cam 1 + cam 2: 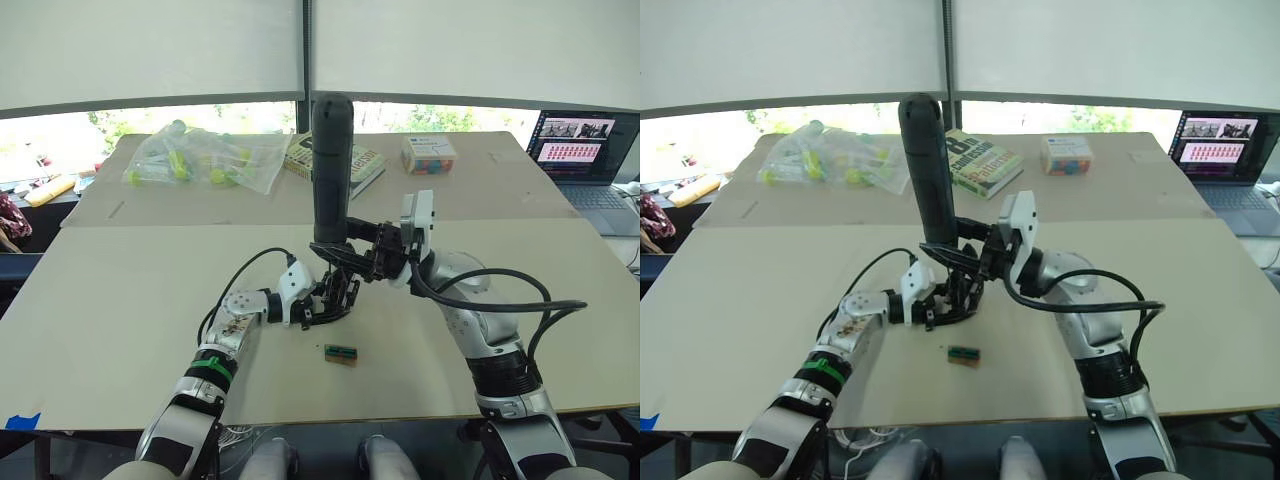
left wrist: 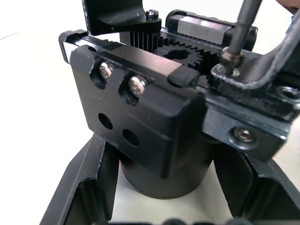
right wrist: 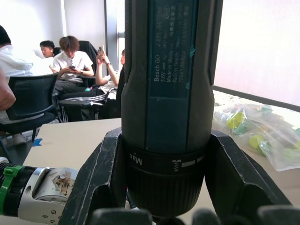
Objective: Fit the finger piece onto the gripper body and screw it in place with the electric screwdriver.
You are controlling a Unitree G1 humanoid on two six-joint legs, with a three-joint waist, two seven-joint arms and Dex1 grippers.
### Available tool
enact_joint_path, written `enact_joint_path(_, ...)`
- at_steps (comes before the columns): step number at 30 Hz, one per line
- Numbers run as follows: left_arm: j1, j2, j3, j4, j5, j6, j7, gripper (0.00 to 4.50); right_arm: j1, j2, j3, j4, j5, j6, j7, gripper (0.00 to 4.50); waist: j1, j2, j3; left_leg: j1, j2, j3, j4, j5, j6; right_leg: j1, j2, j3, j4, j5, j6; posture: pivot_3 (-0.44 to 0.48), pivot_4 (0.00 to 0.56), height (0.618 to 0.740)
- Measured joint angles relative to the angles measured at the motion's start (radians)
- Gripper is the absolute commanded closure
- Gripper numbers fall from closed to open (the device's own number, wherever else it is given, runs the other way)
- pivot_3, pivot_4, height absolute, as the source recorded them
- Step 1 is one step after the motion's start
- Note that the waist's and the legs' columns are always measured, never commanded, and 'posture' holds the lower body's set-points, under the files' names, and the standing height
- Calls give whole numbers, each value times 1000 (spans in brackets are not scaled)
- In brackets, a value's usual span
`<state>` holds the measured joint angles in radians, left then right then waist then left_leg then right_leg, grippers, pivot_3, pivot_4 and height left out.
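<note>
Toward the near edge of the worktop (image 1: 120, 290): one small green-and-black block (image 1: 340, 352), lying loose. Behind it, mid-worktop: gripper body (image 2: 154, 122), clenched at its round base by the left pincer (image 1: 322, 305). Above it: electric screwdriver (image 1: 331, 165), upright (bit down on the body), grasped by the right pincer (image 1: 352, 252). Far edge: bagged items (image 1: 205, 158), book (image 1: 980, 160).

Matt black plastic screwdriver (image 3: 168, 93) with thin metal bit (image 2: 243, 26); smooth black body (image 2: 154, 122) studded with shiny metal screws (image 2: 137, 84); matt pale table (image 1: 120, 300); clear crinkled plastic bag (image 1: 205, 158).
</note>
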<state>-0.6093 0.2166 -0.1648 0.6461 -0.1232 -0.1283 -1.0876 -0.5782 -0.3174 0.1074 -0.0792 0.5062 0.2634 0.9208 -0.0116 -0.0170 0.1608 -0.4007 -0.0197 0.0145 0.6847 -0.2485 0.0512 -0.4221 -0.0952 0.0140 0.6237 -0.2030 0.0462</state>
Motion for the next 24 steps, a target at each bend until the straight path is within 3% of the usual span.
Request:
enact_joint_path(14, 5, -2, 3, -5, 2, 9, 7, 2134, 0, -9, -1, 5, -5, 1, 3, 2595, 0, 0, -2, 1, 0, 0, 0, 0, 0, 1, 0, 0, 0, 0, 0, 0, 150, 740)
enact_joint_path(24, 21, -3, 3, -45, 2, 47, 37, 2134, -77, 10, -91, 38, 134, -2, 99, 2595, 0, 0, -1, -2, 0, 0, 0, 0, 0, -2, 0, 0, 0, 0, 0, 0, 150, 740)
